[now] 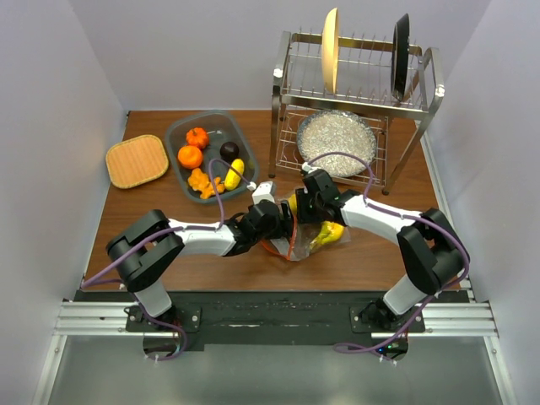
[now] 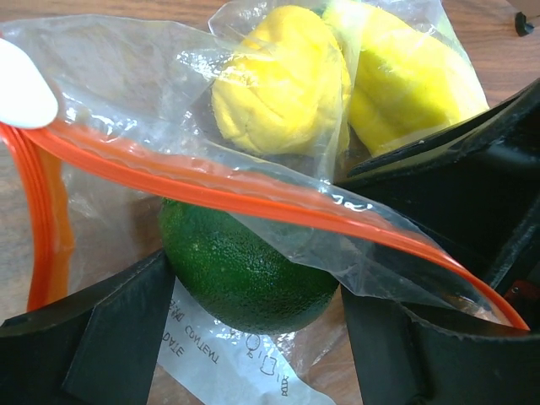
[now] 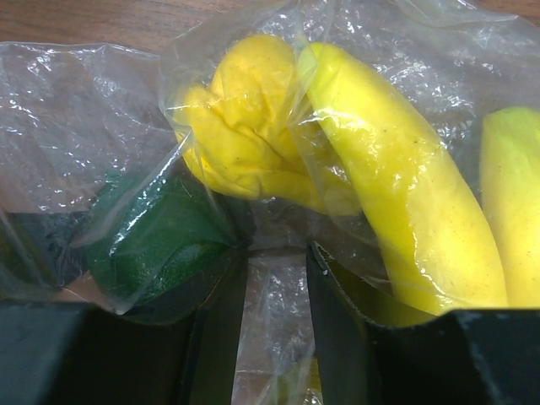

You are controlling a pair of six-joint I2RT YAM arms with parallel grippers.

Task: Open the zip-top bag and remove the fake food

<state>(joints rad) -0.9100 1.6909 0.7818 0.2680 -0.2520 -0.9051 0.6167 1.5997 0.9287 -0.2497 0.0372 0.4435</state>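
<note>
The zip-top bag (image 1: 291,249) lies at the table's middle between both grippers, its orange-red zip strip (image 2: 211,186) parted. My left gripper (image 1: 281,226) reaches into the mouth, and its fingers (image 2: 126,337) touch both sides of a green fake fruit (image 2: 245,270). My right gripper (image 1: 307,209) comes from the far right, its jaws partly open and opening over bag film (image 3: 277,321). A yellow banana bunch (image 3: 388,186) and the green piece (image 3: 152,245) sit inside the bag. More fake food, including orange, dark brown and lemon pieces, lies in the grey tub (image 1: 179,128).
A dish rack (image 1: 354,84) with two upright plates stands at the back right, with a glittery silver plate (image 1: 337,142) under it. A woven square mat (image 1: 137,160) lies at the back left. The tub sits just behind my left arm.
</note>
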